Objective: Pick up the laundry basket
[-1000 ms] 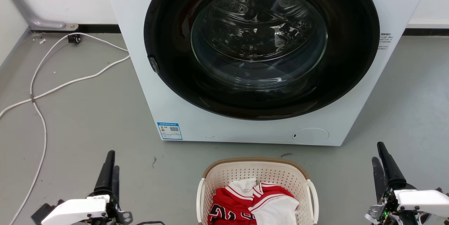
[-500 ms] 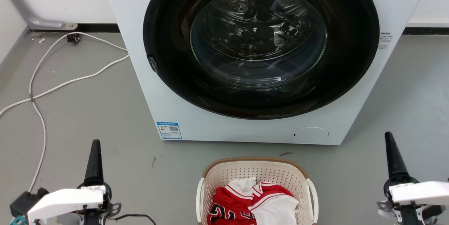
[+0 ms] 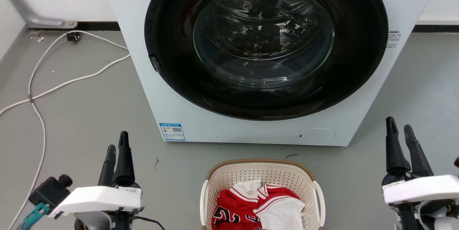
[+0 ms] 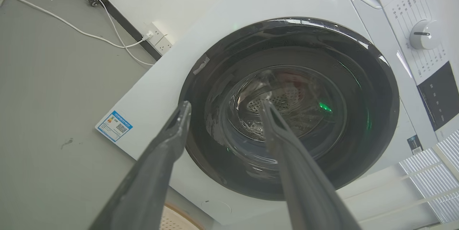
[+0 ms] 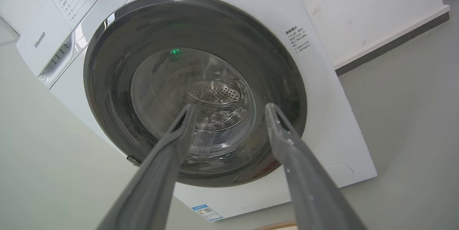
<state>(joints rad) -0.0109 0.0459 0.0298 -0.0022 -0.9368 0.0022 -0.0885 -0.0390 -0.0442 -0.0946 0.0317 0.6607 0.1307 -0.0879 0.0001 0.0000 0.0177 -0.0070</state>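
The laundry basket (image 3: 271, 174) is cream-white and perforated, with a brown rim and white side handles. It stands on the floor at the bottom middle of the head view, with red and white clothes (image 3: 238, 206) inside. My left gripper (image 3: 117, 141) is open, well to the basket's left and clear of it. My right gripper (image 3: 399, 123) is open, well to its right. The left wrist view has the left gripper (image 4: 225, 103) spread before the washer door, with a sliver of basket rim (image 4: 176, 218) below. The right gripper (image 5: 230, 106) is spread likewise, above a rim sliver (image 5: 277, 226).
A white front-loading washing machine (image 3: 215, 129) with a shut dark round door (image 3: 265, 43) stands just behind the basket. White cables (image 3: 71, 82) trail over the grey floor at the left, towards a wall socket (image 4: 160, 40). Grey floor lies on both sides of the basket.
Both wrists have turned, so each gripper now shows two separate fingers. The left gripper has shifted right, towards the basket; both reach further forward. The head camera has shifted slightly.
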